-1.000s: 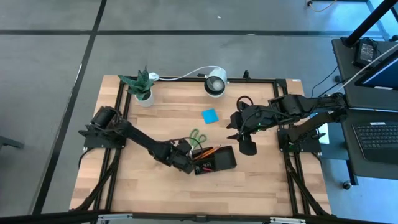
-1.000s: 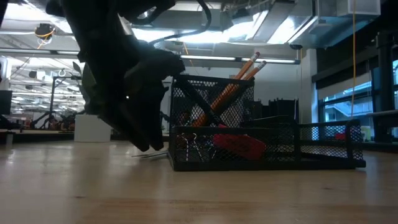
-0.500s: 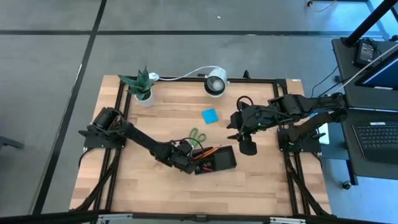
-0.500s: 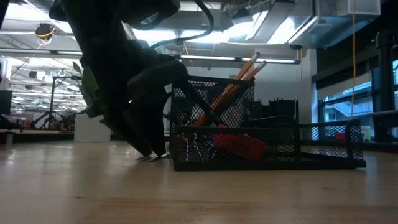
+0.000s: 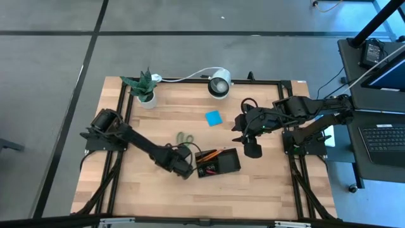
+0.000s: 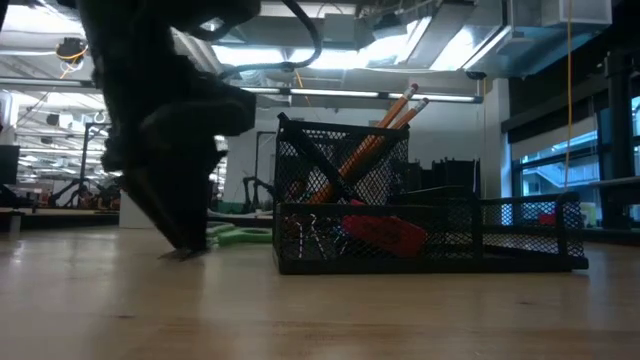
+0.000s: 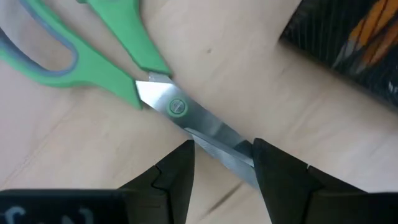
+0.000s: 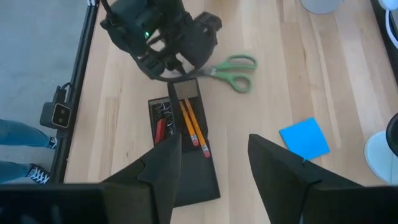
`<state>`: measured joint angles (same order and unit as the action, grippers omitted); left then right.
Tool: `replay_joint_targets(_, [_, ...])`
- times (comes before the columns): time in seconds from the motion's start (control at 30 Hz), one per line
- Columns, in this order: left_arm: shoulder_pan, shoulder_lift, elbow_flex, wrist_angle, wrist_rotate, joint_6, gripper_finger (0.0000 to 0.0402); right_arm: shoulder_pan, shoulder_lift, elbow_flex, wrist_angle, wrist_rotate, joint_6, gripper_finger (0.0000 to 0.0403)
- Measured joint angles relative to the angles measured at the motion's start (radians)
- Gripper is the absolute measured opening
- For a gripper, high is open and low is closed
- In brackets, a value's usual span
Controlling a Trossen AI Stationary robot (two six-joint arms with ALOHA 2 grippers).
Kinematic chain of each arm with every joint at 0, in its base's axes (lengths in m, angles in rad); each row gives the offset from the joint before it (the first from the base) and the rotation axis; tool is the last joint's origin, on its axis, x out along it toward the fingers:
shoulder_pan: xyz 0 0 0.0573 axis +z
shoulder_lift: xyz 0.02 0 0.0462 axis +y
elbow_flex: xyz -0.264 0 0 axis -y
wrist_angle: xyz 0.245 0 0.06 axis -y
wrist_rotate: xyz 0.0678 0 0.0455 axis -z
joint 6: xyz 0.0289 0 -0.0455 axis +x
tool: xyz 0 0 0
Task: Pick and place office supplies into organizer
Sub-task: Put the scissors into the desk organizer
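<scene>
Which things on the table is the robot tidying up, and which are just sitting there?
For the job:
green-handled scissors, their blades between the left gripper's fingers
blue sticky-note pad
orange pencils, already in the black mesh organizer

Just sitting there:
potted plant
white lamp
right gripper, waiting beside the organizer

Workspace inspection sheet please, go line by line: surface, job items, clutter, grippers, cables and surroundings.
Surface: wooden table, bare toward the front.
Job's things: scissors flat on the table beside the organizer; pencils leaning in its tall mesh cup; a red piece in its low tray; blue sticky-note pad loose on the table.
Clutter: potted plant and white lamp at the far edge.
Grippers: left gripper straddles the scissor blades, fingers apart; right gripper hangs open beside the organizer.
Cables: white lamp cord along the far edge.
Surroundings: laptop on a side stand; a person's legs beside the table.
</scene>
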<state>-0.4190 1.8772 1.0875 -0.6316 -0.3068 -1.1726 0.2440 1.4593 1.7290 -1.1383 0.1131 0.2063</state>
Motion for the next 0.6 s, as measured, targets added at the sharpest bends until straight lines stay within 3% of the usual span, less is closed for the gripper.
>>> replay_joint_targets(0.6, [-0.226, 0.000, -0.002, 0.041, 0.080, -0.082, 0.0157, 0.000, 0.000, 0.000, -0.001, 0.000, -0.001, 0.0188])
